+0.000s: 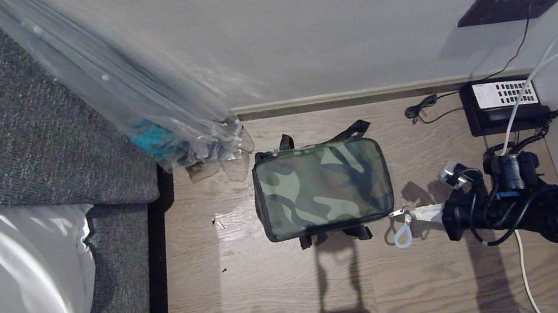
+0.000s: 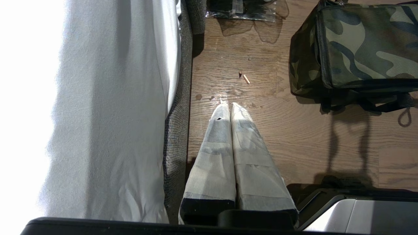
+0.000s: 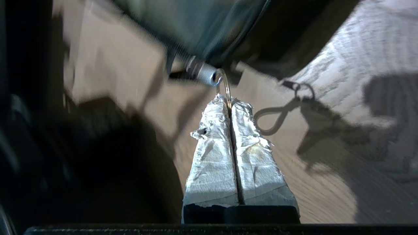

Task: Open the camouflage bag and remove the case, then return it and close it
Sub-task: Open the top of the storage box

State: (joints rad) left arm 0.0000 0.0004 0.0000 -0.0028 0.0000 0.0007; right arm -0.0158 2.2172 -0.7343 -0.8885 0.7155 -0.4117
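The camouflage bag [image 1: 322, 188] stands on the wooden floor with its green patterned lid lying flat. The case is hidden. At the bag's near right corner, my right gripper [image 1: 417, 212] is shut on a thin metal ring [image 3: 226, 88]. That ring hangs from the silver zip pull [image 3: 204, 72] under the blurred bag [image 3: 209, 29]. A clear plastic loop [image 1: 402, 234] dangles below the ring. My left gripper [image 2: 227, 106] hangs parked over the floor left of the bag [image 2: 359, 45], shut and empty, and is out of the head view.
A grey bed edge [image 1: 109, 267] with white bedding [image 1: 9, 292] borders the left. A clear plastic bag with things in it hangs at the camouflage bag's back left. A black telephone [image 1: 503, 103] and cables [image 1: 422, 109] sit by the wall at right. A small scrap [image 1: 219, 222] lies on the floor.
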